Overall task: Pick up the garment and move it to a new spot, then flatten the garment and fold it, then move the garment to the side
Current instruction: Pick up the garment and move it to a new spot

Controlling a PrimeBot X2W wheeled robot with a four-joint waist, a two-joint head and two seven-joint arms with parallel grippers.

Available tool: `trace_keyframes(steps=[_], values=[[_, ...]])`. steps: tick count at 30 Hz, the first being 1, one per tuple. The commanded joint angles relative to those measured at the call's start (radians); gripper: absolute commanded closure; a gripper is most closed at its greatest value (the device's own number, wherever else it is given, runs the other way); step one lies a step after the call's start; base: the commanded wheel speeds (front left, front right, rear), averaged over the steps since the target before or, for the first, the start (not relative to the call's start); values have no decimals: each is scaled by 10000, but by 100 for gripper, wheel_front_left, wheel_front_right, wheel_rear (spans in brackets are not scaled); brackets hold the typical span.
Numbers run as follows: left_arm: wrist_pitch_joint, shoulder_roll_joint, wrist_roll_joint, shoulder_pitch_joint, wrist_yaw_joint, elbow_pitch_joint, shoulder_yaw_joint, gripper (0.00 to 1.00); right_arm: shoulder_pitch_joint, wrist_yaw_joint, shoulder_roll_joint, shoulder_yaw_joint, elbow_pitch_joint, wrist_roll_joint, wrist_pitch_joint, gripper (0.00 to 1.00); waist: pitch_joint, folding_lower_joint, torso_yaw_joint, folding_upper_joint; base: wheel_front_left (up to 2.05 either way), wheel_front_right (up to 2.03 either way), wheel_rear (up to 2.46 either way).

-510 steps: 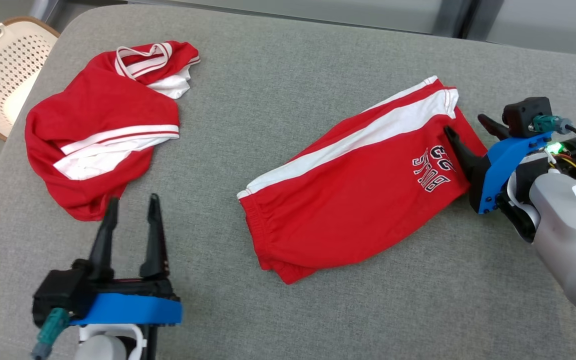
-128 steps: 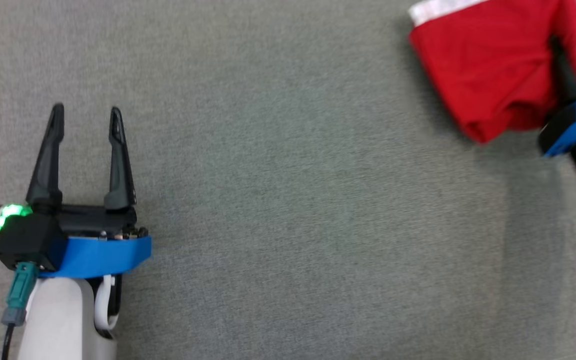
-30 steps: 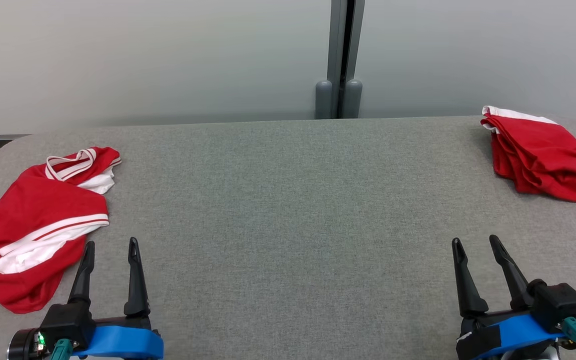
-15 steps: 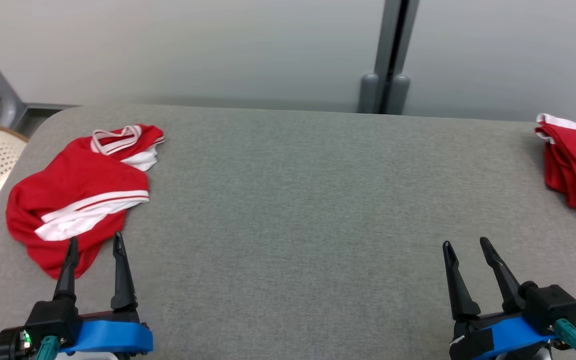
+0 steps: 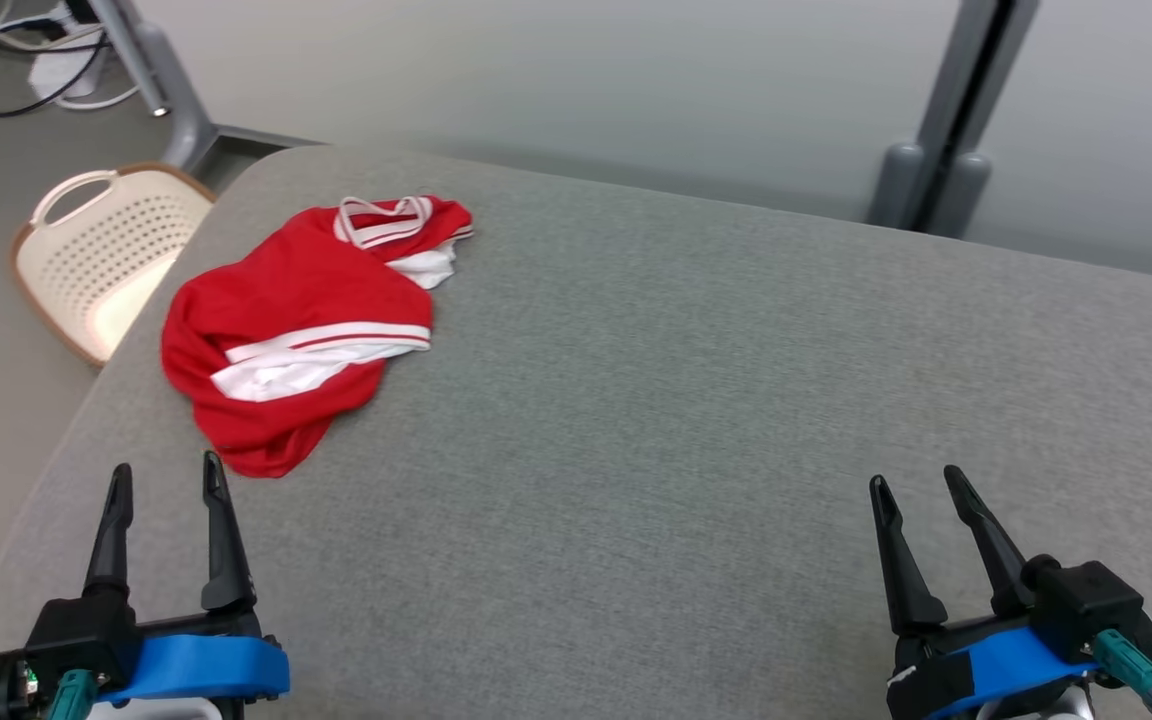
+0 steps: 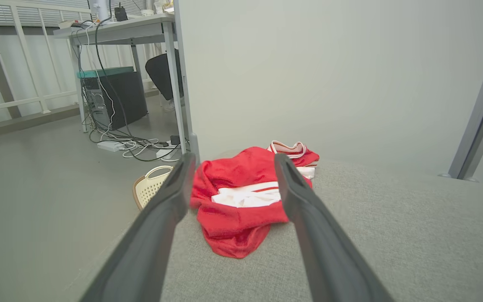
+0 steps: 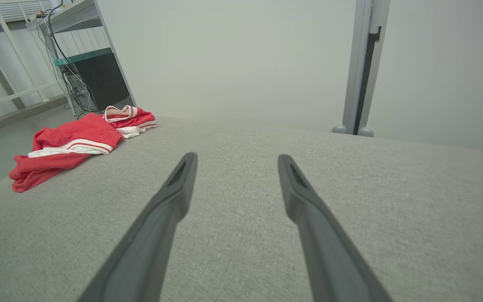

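Observation:
A crumpled red garment with white stripes (image 5: 296, 335) lies on the far left part of the grey cushioned table (image 5: 696, 400). My left gripper (image 5: 164, 482) hovers open just in front of the garment's near end, nothing between its fingers. The left wrist view frames the garment (image 6: 241, 197) between those fingers (image 6: 170, 201). My right gripper (image 5: 916, 482) stands open and empty over the near right of the table. From the right wrist, the garment (image 7: 78, 144) lies far off to the left.
A cream perforated basket (image 5: 101, 255) stands on the floor beside the table's left edge. Beyond it are a desk leg (image 5: 151, 70) and cables (image 5: 6, 60). A grey partition post (image 5: 946, 130) rises behind the table.
The head camera has turned left: the garment now sits nearer the middle left and the folded red garment at the right has left the picture. Both grippers stay open.

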Motion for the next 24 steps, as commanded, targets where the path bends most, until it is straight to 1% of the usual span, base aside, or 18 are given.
trace_keyframes(steps=[1,6,11,20,24], values=[[-28,33,-38,-11,35,-75,87,0,-165,2,8,16,-9,-79,-23,0,86,-1,339,-1,0,0,0],[-29,22,-85,55,81,-175,232,0,-248,2,6,21,-59,-167,23,0,210,-1,746,-1,0,0,0],[-29,14,-101,120,99,-240,348,0,-262,2,6,85,-95,-193,51,0,226,-1,877,-1,0,0,0],[-29,3,-129,34,122,-229,417,0,-201,2,6,200,-91,-234,92,0,233,-1,671,-1,0,0,0],[-29,-1,-270,-379,67,-196,503,0,-354,2,5,183,-290,-346,115,0,444,-1,492,-1,0,0,0]])
